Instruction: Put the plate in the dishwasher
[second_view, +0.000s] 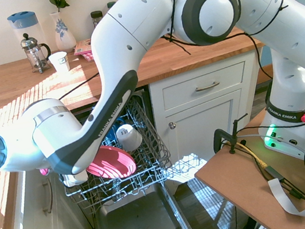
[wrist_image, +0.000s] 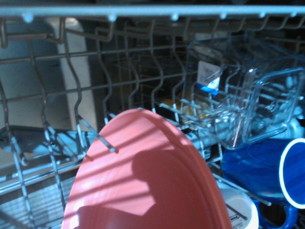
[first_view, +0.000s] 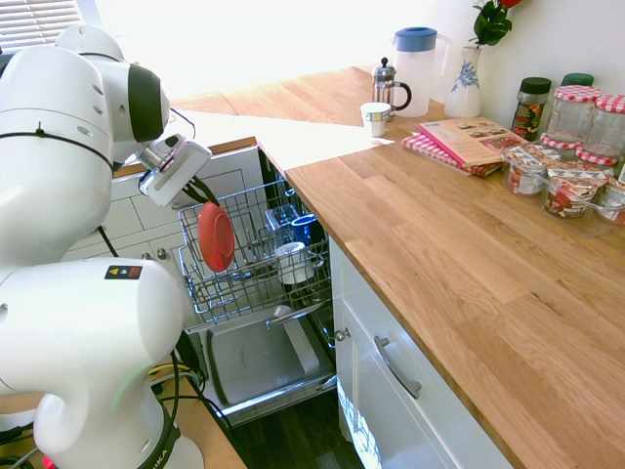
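Note:
The coral-red plate stands on edge, hanging over the left part of the dishwasher's pulled-out wire rack. My gripper is shut on its top rim. From the other side the plate shows tilted among the rack wires, partly hidden by my arm. The wrist view looks down the plate's face into the rack tines. The dishwasher's steel door panel lies open below the rack.
A blue mug, a white cup and a clear container sit in the rack to the right of the plate. White drawer cabinets flank the dishwasher. The wooden counter holds jars, a booklet, a French press and a jug.

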